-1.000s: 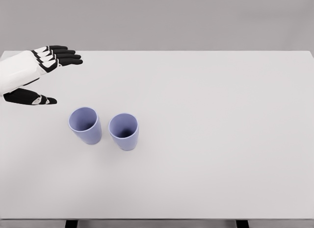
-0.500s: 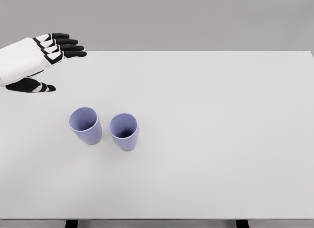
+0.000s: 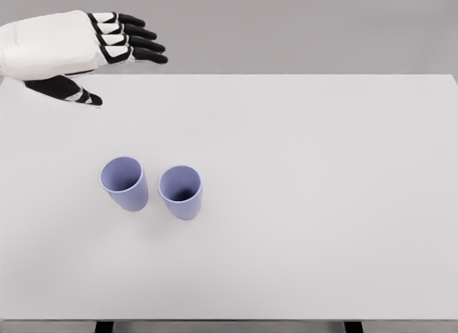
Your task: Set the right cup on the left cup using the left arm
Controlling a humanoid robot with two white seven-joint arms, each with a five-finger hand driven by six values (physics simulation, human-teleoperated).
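Note:
Two lavender cups stand upright side by side on the white table (image 3: 322, 204), a narrow gap between them. The left cup (image 3: 124, 182) is at the left, the right cup (image 3: 181, 192) just beside it. My left hand (image 3: 118, 61) hovers at the upper left, high above the table's far left corner and well clear of both cups. Its black fingers (image 3: 136, 39) stretch out toward the right, the thumb hangs below them, and it holds nothing. The right arm does not show.
The table's far edge (image 3: 286, 75) runs across the top, with a grey wall behind it. Its front edge lies along the bottom of the picture.
My left hand has risen and moved to the right, from low over the table's left edge to above the far left corner. The cups have not moved.

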